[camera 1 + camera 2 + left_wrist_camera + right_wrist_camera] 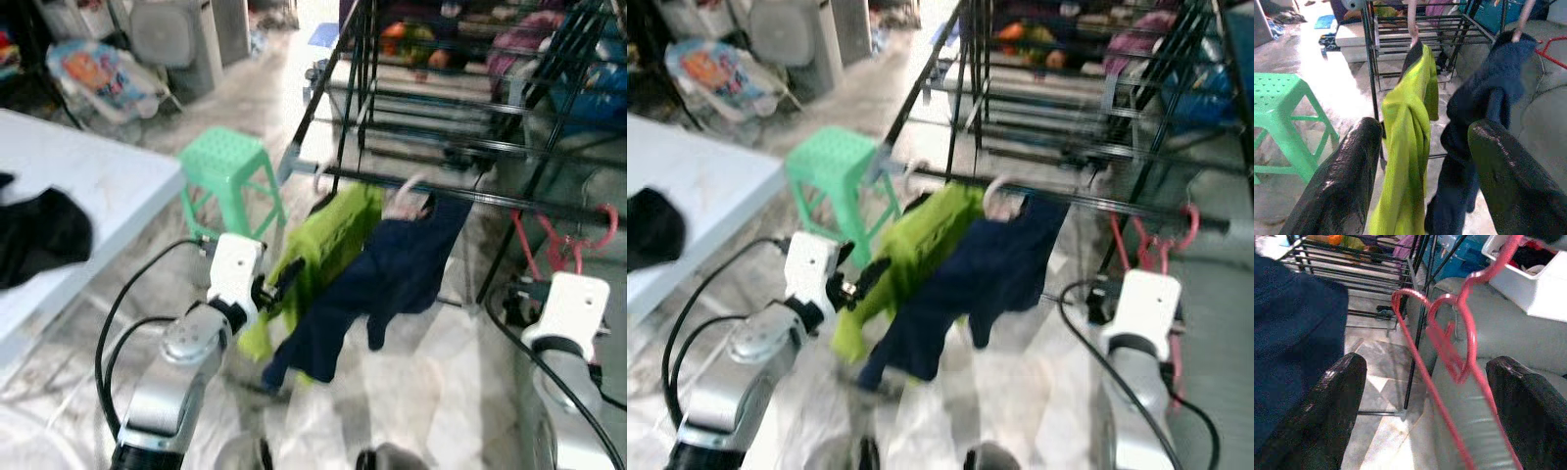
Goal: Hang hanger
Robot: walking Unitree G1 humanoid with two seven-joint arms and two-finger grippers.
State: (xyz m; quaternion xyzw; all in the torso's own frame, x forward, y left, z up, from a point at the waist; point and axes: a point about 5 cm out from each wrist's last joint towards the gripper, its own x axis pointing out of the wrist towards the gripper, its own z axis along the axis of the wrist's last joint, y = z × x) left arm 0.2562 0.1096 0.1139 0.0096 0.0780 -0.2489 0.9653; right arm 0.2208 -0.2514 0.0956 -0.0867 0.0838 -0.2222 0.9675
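Under the rack rail [470,199], left gripper [1420,166] gapes wide before green garment [323,245]; right gripper [1425,396] wide near red hangers [1449,342].

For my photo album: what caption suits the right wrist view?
Open right hand faces empty red hangers on the black rack, beside a navy garment.

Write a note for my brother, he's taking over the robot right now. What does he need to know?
Left gripper: open, holding nothing, pointed at the green garment on the rack.
Right gripper: open, holding nothing, pointed at the empty red hangers.
Things: green garment and navy garment both hang by hangers from the black rack bar. The red hangers hang further along, toward the robot's right.
Done: two garments look hung up.
Left: probably nothing more on those two; check whether the black cloth on the white table needs a hanger too.
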